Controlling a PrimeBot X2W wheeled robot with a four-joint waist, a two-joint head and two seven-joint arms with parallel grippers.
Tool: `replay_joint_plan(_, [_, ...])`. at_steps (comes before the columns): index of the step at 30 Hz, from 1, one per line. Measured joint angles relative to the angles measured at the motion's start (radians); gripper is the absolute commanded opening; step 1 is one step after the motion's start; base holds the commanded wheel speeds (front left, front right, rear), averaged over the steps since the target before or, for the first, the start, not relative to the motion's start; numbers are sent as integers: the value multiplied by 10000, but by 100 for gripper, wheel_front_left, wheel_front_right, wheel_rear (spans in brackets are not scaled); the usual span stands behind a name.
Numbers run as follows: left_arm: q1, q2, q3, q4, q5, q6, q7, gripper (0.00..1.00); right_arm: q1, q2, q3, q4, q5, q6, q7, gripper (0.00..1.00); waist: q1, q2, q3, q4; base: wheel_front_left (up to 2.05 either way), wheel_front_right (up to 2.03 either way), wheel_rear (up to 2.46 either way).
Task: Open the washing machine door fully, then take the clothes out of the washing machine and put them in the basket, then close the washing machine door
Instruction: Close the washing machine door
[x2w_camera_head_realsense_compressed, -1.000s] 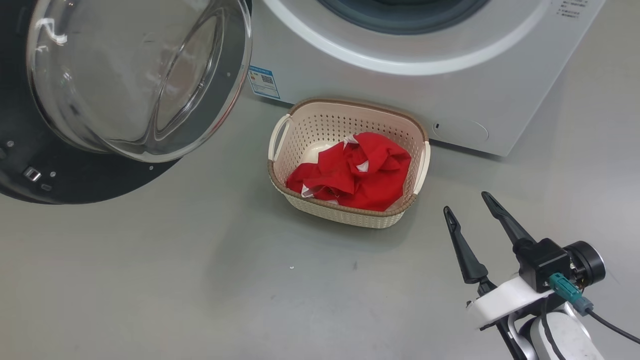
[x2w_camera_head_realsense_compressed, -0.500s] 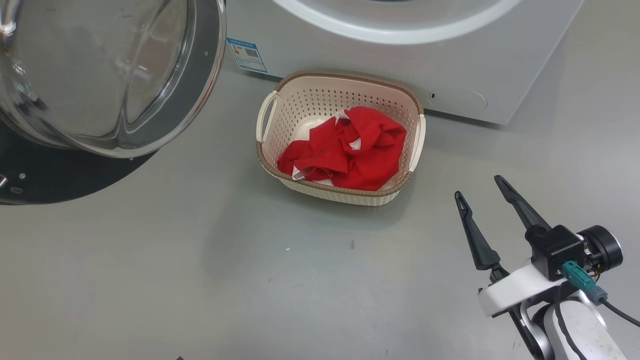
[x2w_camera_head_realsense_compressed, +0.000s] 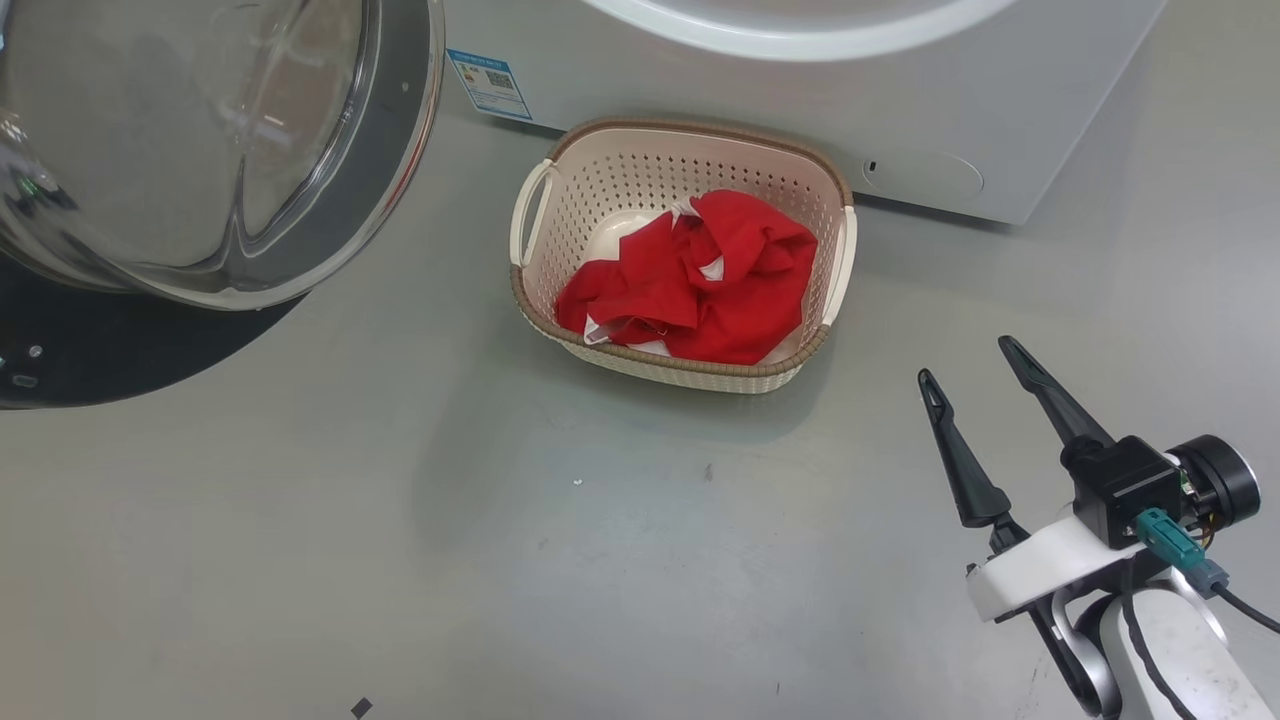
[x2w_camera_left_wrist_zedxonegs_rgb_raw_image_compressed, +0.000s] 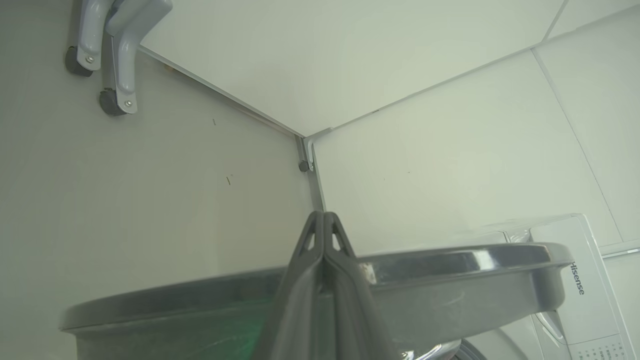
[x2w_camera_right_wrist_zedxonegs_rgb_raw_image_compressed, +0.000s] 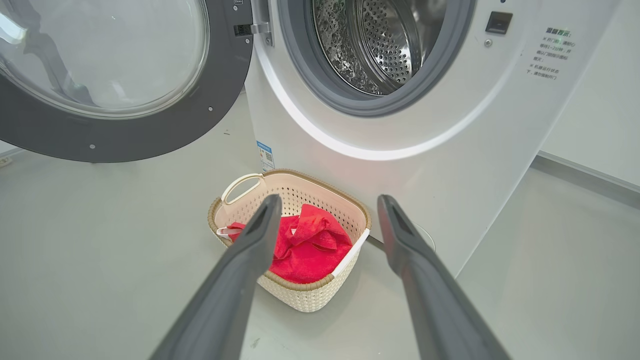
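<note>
Two dark fingers of the right gripper (x2w_camera_head_realsense_compressed: 965, 358) stand spread wide with nothing between them, above the grey floor (x2w_camera_head_realsense_compressed: 400, 520) near the basket (x2w_camera_head_realsense_compressed: 690, 378), which sits just before the washing machine (x2w_camera_head_realsense_compressed: 760, 130) with the red clothes (x2w_camera_head_realsense_compressed: 700, 285) heaped inside. The door (x2w_camera_head_realsense_compressed: 200, 150) hangs wide open at the left, and the left gripper (x2w_camera_left_wrist_zedxonegs_rgb_raw_image_compressed: 323, 216) is clenched tight on nothing, its fingers lying across the door's grey edge.

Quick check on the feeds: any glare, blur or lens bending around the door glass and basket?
Head view: sharp; pale reflections on the washing machine door glass, soft shadow in front of the basket. Right wrist view: wide-angle lens bows the washing machine front; the open right gripper looks soft. Left wrist view: the shut left gripper and door rim are soft, the wall sharp.
</note>
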Motion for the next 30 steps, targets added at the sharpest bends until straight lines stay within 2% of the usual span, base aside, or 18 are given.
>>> replay_joint_plan(6, [-36, 144, -94, 105, -23, -142, 537, 0, 0, -38, -36, -59, 0, 0, 61, 100, 0, 0, 60, 41, 0, 0, 0])
replay_joint_plan(30, [291, 42, -997, -180, -909, -1871, 3772, 0, 15, -117, -169, -65, 15, -25, 92, 100, 0, 0, -144, 752, 0, 0, 0])
